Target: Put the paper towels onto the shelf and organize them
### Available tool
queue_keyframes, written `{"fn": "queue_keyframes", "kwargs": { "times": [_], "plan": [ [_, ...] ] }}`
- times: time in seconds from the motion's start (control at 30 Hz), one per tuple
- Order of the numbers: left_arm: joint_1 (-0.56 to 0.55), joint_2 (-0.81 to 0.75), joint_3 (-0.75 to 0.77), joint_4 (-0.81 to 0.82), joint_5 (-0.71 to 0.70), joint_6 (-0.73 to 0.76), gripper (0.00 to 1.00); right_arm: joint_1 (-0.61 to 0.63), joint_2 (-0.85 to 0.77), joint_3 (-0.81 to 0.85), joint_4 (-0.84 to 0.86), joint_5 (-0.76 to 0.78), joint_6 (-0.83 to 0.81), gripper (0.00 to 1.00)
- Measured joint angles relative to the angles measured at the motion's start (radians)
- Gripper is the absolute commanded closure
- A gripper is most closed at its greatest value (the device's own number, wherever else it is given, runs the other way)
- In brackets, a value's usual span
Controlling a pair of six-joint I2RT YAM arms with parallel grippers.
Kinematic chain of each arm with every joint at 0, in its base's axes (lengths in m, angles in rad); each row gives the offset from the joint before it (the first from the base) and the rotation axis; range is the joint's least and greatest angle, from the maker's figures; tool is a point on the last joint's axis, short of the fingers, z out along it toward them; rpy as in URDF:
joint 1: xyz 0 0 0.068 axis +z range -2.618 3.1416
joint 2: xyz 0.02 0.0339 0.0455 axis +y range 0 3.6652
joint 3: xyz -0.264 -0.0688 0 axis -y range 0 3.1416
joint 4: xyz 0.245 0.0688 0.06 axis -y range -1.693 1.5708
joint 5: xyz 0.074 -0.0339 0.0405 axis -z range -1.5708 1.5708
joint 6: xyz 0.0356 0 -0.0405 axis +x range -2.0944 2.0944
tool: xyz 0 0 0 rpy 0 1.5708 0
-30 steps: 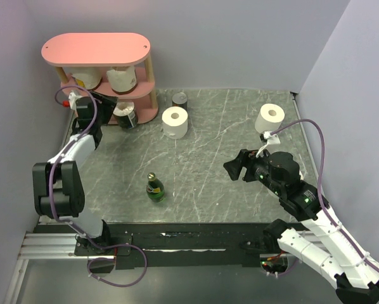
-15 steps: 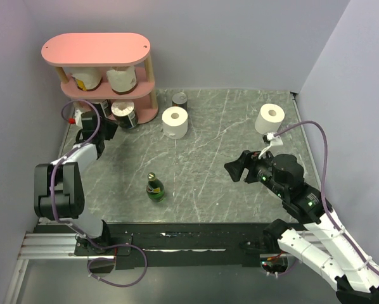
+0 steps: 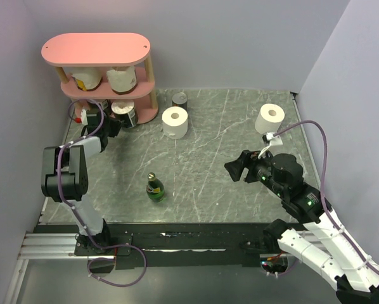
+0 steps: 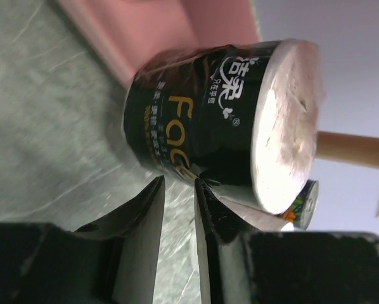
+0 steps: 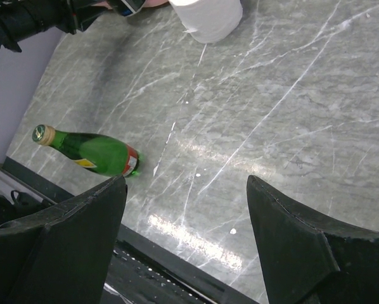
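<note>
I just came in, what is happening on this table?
The left arm's fingers, nearly closed and empty, are close to a dark-wrapped roll standing on the pink shelf's bottom board. The right arm's fingers hang open over the table, holding nothing. Two white rolls wait on the table.

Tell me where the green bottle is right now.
In the top view the green bottle stands upright on the grey table, left of centre toward the near edge, well in front of the plain white roll.
</note>
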Motion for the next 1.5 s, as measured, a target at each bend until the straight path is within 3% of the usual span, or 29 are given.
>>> {"fn": "queue_keyframes", "kwargs": {
  "times": [0.77,1.37,1.5],
  "plan": [
    [-0.024,0.184,0.188,0.094,0.025,-0.018,0.67,0.000,0.099,0.031,0.010,0.013,-0.029,0.16],
    [-0.030,0.217,0.197,0.113,0.025,-0.019,0.64,0.000,0.080,0.035,0.010,0.013,-0.018,0.16],
    [-0.031,0.164,0.154,0.095,0.016,-0.014,0.62,0.000,0.082,0.035,0.009,0.022,-0.019,0.16]
  ]
}}
